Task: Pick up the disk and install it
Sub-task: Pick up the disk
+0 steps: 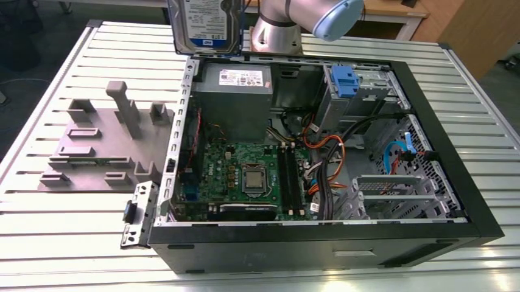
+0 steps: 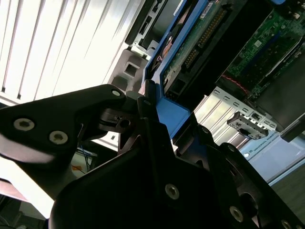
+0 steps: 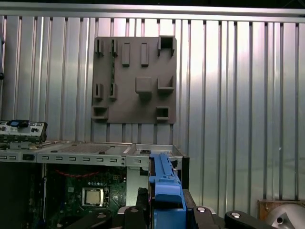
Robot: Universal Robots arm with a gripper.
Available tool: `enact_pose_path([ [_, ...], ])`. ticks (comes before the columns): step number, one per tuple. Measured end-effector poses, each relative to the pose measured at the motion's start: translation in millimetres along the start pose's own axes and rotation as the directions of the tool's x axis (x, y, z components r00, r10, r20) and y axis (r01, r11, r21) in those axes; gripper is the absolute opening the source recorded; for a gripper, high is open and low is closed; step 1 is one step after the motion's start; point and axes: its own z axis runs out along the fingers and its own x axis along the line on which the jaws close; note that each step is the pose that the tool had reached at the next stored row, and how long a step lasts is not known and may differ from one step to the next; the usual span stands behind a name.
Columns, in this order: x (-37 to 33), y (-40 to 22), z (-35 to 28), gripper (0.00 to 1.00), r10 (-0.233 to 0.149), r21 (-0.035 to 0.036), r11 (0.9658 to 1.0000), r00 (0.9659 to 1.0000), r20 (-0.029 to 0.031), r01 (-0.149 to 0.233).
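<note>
The disk (image 1: 207, 24), silver with a white-and-blue label, hangs upright in the air over the back corner of the open computer case (image 1: 479, 201), on the exterior view's left. My gripper (image 3: 164, 206) is shut on it. In both wrist views its black fingers (image 2: 143, 119) clamp the disk's blue rail frame (image 3: 164, 183). The second wrist view shows the disk's (image 2: 200, 43) green circuit-board side. The arm (image 1: 284, 24) stands behind the case.
Inside the case lie the grey power-supply box (image 1: 235, 97), the motherboard (image 1: 243, 173), loose cables (image 1: 325, 152) and a silver cage with a blue latch (image 1: 345, 82). A grey fixture plate (image 1: 106, 143) with upright pegs rests on the slatted metal table (image 1: 49, 231).
</note>
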Motion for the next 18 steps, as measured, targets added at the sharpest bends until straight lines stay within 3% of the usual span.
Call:
enact_pose_path([
  [18, 0.1, -5.9, 0.0, 0.37, 0.0, 0.0, 1.0, 1.0, 0.0, 0.0],
])
